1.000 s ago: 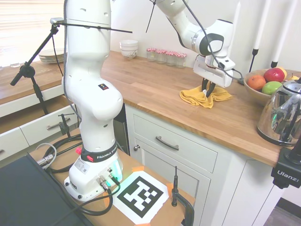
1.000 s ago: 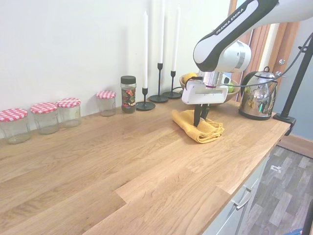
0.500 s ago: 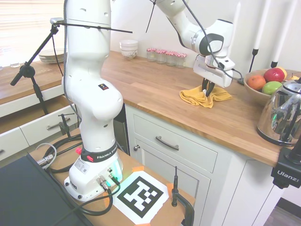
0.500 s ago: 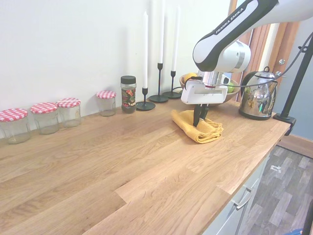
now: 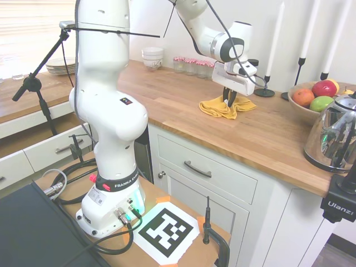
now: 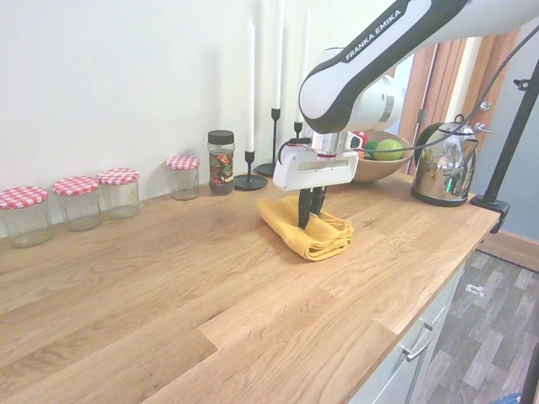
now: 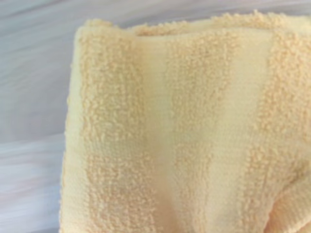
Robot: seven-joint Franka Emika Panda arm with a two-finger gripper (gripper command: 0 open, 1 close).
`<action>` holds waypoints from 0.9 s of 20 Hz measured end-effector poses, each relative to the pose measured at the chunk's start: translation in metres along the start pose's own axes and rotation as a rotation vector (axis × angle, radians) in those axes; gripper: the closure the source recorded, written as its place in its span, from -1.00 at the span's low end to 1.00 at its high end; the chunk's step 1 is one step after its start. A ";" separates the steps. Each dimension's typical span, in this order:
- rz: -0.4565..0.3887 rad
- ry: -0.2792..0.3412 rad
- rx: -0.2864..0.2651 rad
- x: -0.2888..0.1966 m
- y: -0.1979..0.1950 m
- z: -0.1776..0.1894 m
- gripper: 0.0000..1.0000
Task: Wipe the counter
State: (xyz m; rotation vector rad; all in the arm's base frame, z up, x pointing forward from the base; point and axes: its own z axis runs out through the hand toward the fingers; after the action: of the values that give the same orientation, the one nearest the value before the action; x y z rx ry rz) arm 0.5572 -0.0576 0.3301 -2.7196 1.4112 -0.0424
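Bare counter [image 6: 210, 311] ahead; jars [image 6: 80, 202], candlesticks [image 6: 271, 160] along wall

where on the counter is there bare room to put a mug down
The counter is bare from the yellow cloth toward the checked-lid jars, along the front edge. Crowded: back wall, and by the fruit bowl and kettle.

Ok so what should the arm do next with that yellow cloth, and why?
Probably slide the yellow cloth further along the counter toward the jars. The tool is shut on it, pressing it down, and a long bare stretch lies that way.
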 end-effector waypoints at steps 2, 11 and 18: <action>-0.025 0.014 -0.007 -0.022 -0.016 0.002 1.00; -0.147 0.079 -0.041 -0.141 -0.075 0.008 1.00; -0.226 0.105 -0.058 -0.223 -0.096 0.012 1.00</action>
State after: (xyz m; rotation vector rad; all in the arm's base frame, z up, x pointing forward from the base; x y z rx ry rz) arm 0.5077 0.1810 0.3288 -2.9514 1.1370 -0.1625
